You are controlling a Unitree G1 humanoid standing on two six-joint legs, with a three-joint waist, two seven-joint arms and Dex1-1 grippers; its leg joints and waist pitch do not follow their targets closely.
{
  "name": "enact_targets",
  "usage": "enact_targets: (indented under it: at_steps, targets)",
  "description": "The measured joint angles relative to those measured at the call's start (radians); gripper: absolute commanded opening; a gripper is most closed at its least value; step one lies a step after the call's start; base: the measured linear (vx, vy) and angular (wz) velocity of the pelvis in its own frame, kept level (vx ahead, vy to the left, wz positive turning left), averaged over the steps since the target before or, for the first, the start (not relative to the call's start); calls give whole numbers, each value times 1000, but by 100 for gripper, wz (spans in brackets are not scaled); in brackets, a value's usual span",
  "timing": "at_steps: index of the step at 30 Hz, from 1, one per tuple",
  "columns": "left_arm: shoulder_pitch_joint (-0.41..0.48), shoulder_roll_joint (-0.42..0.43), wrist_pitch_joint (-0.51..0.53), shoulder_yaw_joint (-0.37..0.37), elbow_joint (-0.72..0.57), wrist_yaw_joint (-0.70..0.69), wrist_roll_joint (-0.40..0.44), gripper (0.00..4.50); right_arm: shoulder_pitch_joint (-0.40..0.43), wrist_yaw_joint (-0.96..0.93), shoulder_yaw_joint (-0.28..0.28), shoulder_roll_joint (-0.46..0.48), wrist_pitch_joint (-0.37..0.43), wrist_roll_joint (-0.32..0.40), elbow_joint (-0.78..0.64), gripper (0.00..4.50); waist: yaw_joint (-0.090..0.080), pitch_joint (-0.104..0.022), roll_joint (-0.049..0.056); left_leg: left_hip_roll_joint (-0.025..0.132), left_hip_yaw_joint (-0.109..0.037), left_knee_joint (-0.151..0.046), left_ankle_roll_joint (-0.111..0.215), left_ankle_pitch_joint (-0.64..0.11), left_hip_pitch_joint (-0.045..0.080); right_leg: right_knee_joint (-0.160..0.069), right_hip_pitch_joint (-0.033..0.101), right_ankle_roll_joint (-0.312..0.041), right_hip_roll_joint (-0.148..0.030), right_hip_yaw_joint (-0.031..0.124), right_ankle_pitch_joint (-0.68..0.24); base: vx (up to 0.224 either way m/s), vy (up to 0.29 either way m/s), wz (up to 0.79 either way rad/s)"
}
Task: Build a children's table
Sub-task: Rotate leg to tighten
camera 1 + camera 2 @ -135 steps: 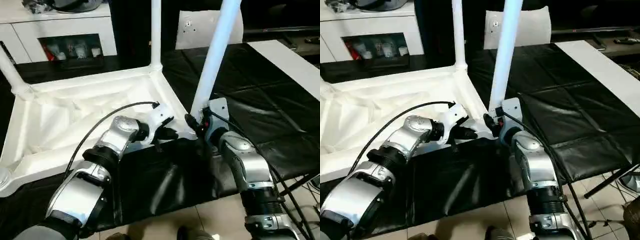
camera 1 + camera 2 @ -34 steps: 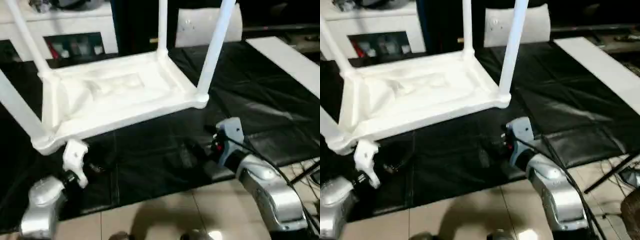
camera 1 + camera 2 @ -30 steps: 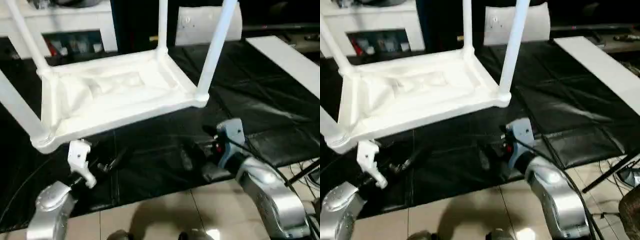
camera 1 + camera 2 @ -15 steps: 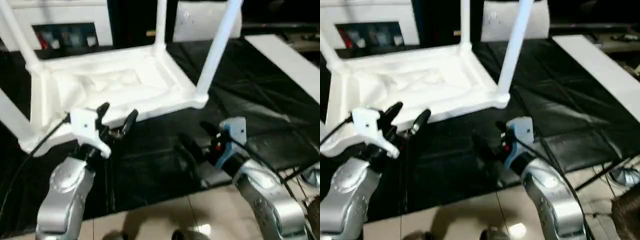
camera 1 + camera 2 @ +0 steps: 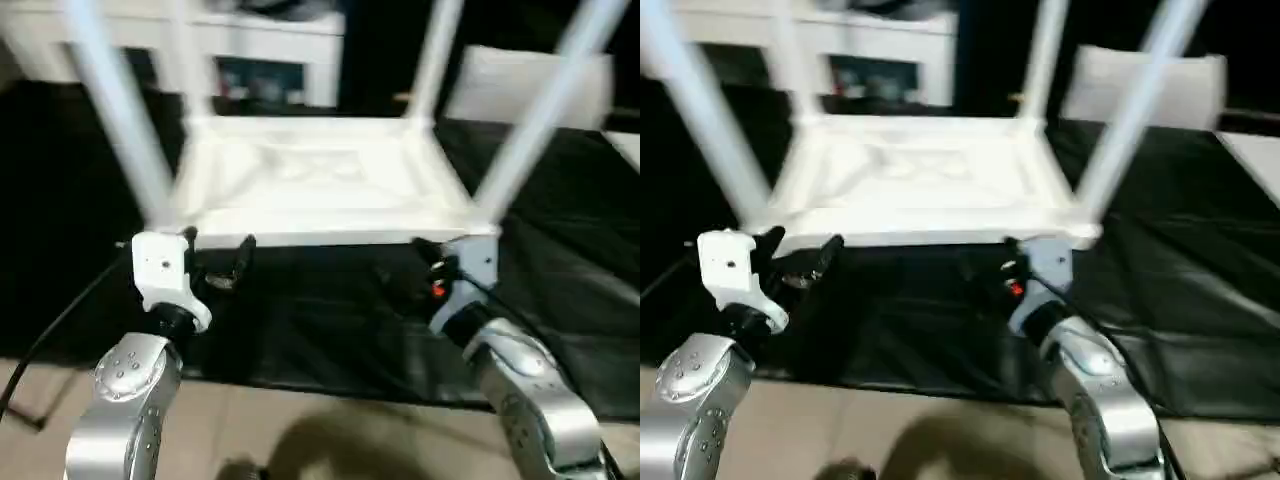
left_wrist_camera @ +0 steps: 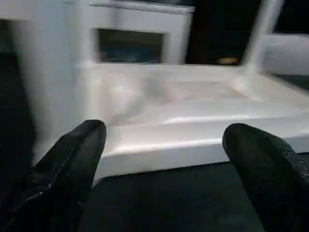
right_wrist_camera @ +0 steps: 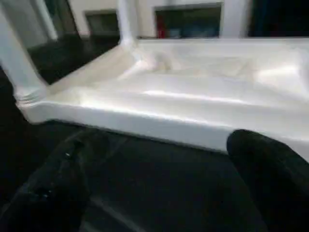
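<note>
Tabletop (image 5: pixel 320 185) of white plastic, rectangular, lies upside down on the black padded mat (image 5: pixel 330 320), its rimmed, ribbed underside facing up. Its long axis runs left to right across the scene, and one long rim faces the robot. Four long white tapered tube legs stand in the corner sockets and point upward: the near left leg (image 5: pixel 120 120), the near right leg (image 5: pixel 540 110), the far right leg (image 5: pixel 432 60) and the far left leg (image 5: pixel 185 60). The near legs lean slightly outward as they rise out of the picture.

The left gripper (image 5: pixel 218 262) hangs just before the near rim, close to the near left corner, its two black fingers (image 6: pixel 72 164) spread wide and holding nothing. In the left wrist view the rim stretches across the gap between them. The right gripper (image 5: pixel 405 275) sits just before the near rim close to the near right corner, its black fingers (image 7: pixel 270 169) likewise wide apart and empty, with the rim lying beyond them in the right wrist view. Whether either gripper touches the rim cannot be told.

Beyond the table stands a white cabinet (image 5: pixel 270 60) with a dark glass-fronted opening, and a white panel (image 5: pixel 510 85) leans behind the far right corner. Pale tiled floor (image 5: pixel 330 440) shows near the robot.
</note>
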Motion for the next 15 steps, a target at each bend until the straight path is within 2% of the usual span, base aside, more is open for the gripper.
enact_targets:
  at_steps: [1,4,6,10,15]
  targets:
    - [-1,6,5,16,6,6,2,443,0,1,14,0,-1,-2,0,450,-1,-1,-2,-1,5,4,1,-1,1,0,0,1,5,16,1,-40,86,1]
    - [-25,11,20,31,27,37,10,443,4,10,17,-6,-25,-3,-1,450,-7,-2,-2,-2,17,3,1,-7,3,-10,1,22,5,31,18,-57,57,-9]
    - [-54,14,18,42,56,51,19,443,15,19,18,-9,-49,-11,-2,450,-21,-2,-4,-1,31,-6,-2,-5,8,-12,1,31,5,42,20,-89,10,-11]
    - [-102,31,8,48,105,54,28,443,22,59,17,-28,-34,9,-18,450,-34,-3,-7,-1,36,-22,-6,-3,18,-17,-1,32,6,46,19,-18,-2,-2]
    - [-203,71,4,74,245,90,67,443,22,104,58,-61,-18,16,-19,450,-38,-3,-6,3,36,-28,-12,1,18,-16,-5,31,11,45,23,0,0,0]
